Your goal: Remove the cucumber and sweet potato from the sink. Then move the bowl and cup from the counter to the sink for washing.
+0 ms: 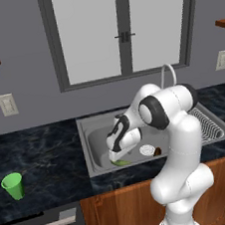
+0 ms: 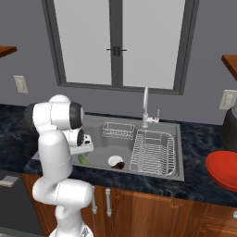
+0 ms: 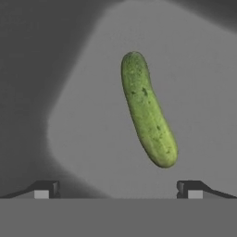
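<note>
Grey steel sink [image 1: 96,154] set in dark marble table [image 1: 40,159]: light-green cucumber [image 3: 147,109] lies on basin floor. Gripper [image 3: 118,190] hangs above it, jaws spread, grasping nothing.

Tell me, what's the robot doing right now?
Hand open, low in sink. Cucumber on the sink floor, ungrasped. Nothing blocking it.

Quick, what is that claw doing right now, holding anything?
Gripper: jaws open, holding nothing, poised over the small light-green cucumber lying in the grey steel sink.
</note>
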Available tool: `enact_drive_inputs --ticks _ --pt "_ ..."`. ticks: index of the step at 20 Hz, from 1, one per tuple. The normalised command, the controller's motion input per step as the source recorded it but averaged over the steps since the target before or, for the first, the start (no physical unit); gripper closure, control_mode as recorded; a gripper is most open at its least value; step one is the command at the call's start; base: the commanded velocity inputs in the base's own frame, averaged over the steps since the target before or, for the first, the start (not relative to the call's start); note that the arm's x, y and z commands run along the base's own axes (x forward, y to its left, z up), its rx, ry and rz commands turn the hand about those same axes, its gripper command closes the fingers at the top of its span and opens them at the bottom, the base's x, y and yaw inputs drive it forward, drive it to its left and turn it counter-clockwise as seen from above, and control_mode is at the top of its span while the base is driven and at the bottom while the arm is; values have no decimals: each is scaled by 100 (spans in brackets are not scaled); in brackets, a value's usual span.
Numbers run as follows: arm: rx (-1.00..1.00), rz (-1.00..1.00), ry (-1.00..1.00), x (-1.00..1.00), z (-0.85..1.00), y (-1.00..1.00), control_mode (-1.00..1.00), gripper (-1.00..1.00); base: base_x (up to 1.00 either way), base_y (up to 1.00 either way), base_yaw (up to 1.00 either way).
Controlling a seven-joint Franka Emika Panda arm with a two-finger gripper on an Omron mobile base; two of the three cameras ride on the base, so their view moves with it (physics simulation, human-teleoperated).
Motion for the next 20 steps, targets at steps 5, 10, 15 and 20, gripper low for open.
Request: enact_drive_inputs --ticks 5,10,15,20 --pt "0 0 -1 10 -14 0 -100 -100 0 0 0" --pt "0 0 -1 10 -11 1 -100 -100 0 0 0" --pt "0 -1 -2 11 -14 4 -100 -100 0 0 0" --pt "0 -2 -1 13 -14 6 -100 -100 0 0 0"
